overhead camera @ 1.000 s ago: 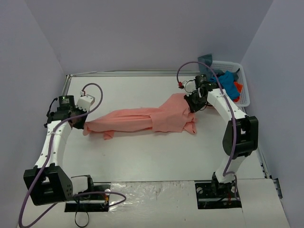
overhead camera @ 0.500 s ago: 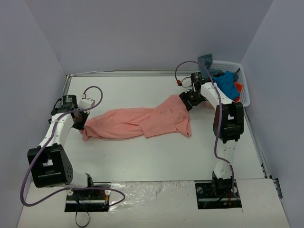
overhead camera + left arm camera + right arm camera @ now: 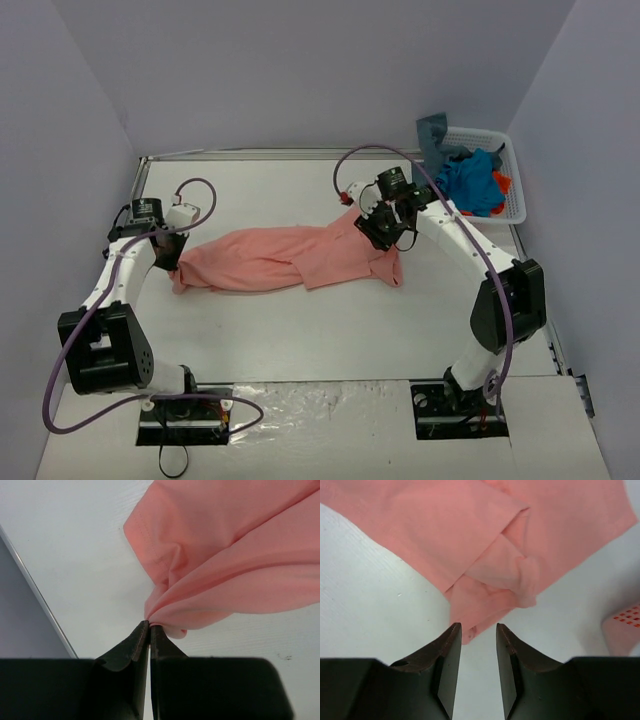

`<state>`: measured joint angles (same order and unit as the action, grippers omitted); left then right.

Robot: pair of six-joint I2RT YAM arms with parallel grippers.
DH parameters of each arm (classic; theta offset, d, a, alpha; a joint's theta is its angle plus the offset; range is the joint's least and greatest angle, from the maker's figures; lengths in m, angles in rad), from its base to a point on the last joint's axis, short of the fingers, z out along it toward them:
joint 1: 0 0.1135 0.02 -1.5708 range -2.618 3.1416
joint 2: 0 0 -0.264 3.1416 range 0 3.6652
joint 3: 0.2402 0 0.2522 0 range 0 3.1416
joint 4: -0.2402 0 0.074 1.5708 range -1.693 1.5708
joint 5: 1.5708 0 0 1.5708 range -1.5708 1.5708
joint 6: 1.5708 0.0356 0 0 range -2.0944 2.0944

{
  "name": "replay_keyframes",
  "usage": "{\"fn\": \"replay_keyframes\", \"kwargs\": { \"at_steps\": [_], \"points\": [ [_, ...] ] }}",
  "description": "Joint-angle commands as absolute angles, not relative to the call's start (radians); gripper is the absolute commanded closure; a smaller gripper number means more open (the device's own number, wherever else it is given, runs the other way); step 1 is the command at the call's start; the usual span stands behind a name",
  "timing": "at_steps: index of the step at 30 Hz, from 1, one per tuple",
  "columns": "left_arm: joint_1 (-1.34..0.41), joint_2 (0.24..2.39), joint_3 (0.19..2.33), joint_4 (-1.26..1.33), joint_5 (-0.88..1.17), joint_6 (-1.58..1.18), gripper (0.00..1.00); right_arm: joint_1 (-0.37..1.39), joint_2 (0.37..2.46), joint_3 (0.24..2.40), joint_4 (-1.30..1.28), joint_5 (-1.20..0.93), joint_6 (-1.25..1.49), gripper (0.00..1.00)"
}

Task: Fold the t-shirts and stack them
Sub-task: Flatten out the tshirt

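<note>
A: How far along is the folding?
B: Not far, I think. On the counter (image 3: 300, 335) the salmon-pink t-shirt (image 3: 280, 258) lies stretched from left to right, bunched and creased, not a neat fold. I see no stack.
A: And the others?
B: The bright blue t-shirt (image 3: 468, 180) and an orange-red t-shirt (image 3: 501, 183) lie in the white basket (image 3: 480, 132) at the far right.
A: The grippers?
B: The left gripper (image 3: 149, 625) is pinched closed on the pink shirt's left end. The right gripper (image 3: 478, 628) is parted over the right end and holds nothing.
</note>
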<state>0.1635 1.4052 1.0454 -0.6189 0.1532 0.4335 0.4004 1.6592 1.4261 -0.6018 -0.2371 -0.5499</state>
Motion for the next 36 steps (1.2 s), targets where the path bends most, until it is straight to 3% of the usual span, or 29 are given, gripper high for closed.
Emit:
{"fn": "replay_keyframes", "kwargs": {
  "at_steps": [1, 12, 36],
  "points": [
    [0.156, 1.394, 1.074, -0.601, 0.163, 0.407, 0.98, 0.403, 1.718, 1.367, -0.661, -0.238, -0.561, 0.7],
    [0.146, 1.367, 1.052, -0.604, 0.158, 0.4, 0.98, 0.428, 1.914, 1.388, -0.653, -0.278, -0.563, 0.65],
    [0.146, 1.353, 1.02, -0.595, 0.16, 0.4, 0.98, 0.494, 2.005, 1.428, -0.612, -0.224, -0.529, 0.58]
  ]
}}
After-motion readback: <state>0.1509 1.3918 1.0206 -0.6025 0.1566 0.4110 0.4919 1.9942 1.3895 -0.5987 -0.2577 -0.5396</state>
